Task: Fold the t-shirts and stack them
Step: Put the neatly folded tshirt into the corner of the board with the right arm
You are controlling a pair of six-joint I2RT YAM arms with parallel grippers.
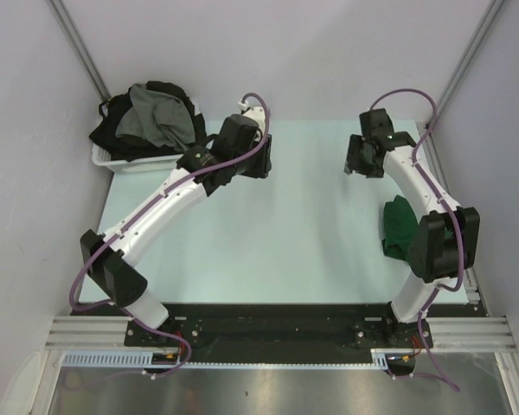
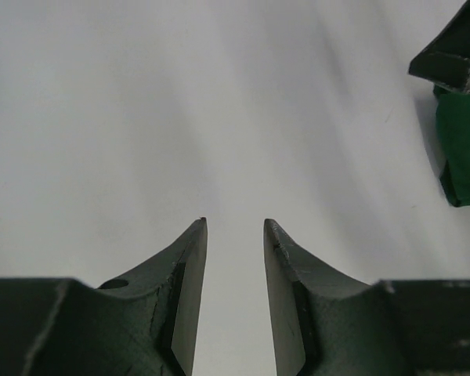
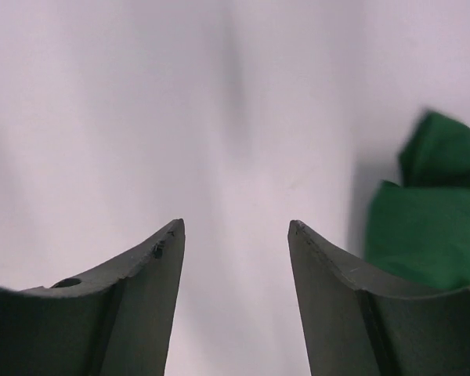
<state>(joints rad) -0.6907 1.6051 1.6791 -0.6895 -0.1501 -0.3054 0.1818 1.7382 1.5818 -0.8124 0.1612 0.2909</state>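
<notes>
Your left pincer [image 2: 235, 227] and right pincer [image 3: 235, 225] hang released, empty. The green shirt [image 3: 431, 227] lies just right of the right pincer, likely starting the stack; other shirts [image 1: 151, 121] fill the basket [image 1: 104, 160] near the left pincer.

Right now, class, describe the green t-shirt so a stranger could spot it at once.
Start at the pale table and follow its right edge, beside the right arm. A bunched t-shirt lies there alone. It is the only green one; the grey and black shirts are heaped in the white basket, far left.
</notes>
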